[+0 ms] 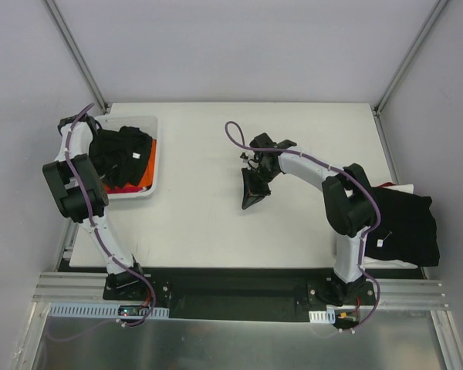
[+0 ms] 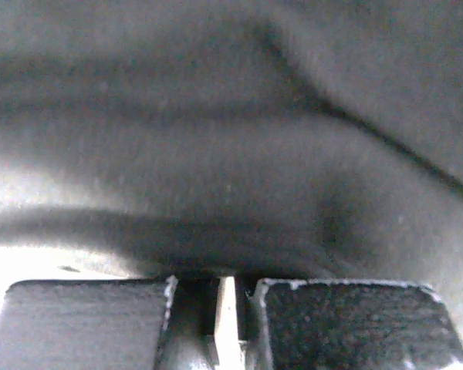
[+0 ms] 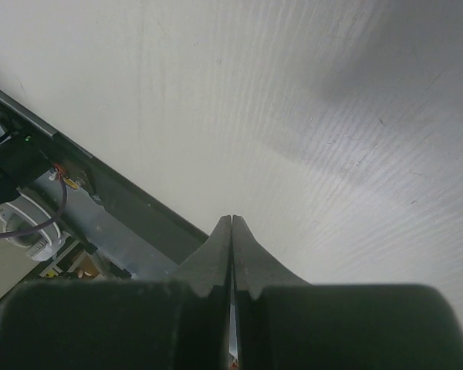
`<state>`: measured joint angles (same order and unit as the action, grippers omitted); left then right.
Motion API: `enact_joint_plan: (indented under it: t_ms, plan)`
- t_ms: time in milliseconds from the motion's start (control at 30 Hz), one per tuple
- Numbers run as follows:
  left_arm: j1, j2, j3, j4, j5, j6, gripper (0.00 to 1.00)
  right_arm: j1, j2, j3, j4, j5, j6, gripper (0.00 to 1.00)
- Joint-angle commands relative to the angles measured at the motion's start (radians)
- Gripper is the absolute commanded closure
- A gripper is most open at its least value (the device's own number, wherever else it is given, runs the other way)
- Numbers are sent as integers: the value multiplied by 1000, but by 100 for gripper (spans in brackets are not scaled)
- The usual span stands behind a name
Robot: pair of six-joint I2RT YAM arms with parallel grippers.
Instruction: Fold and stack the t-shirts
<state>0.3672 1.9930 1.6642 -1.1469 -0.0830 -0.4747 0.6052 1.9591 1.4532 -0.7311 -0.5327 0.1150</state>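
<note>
Several t-shirts lie in the white lattice basket (image 1: 131, 119) at the far left: black t-shirts (image 1: 127, 150) on top, an orange one (image 1: 150, 158) and a red one (image 1: 127, 187) beneath. My left gripper (image 1: 106, 146) grips the basket's rim beside the pile. In the left wrist view its jaws stand only slightly apart, and the basket's thin wall is between them, with a black t-shirt (image 2: 231, 154) just beyond. My right gripper (image 1: 251, 202) is shut and empty above the bare table middle, as the right wrist view (image 3: 231, 220) also shows. A folded black t-shirt (image 1: 405, 223) lies at the table's right edge.
The white table (image 1: 201, 223) has a black front rail (image 3: 139, 208) along its near edge. Something white (image 1: 401, 187) shows under the folded black shirt at the right. Grey walls close in the table on three sides.
</note>
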Motion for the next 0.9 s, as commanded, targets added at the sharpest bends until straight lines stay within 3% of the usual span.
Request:
enact_joint_plan:
  t_ms: [0,533,867]
  plan:
    - [-5,69,112,15,-14,-1,100,-1,-20,23,-17,-23,-2,99]
    - [-79,389,626,-40,40,12,100,-2,-100,-83,-8,-9,-3,99]
    - [-178,336,531,-19,28,-5,100,-1,-117,-88,-11,10,-5,99]
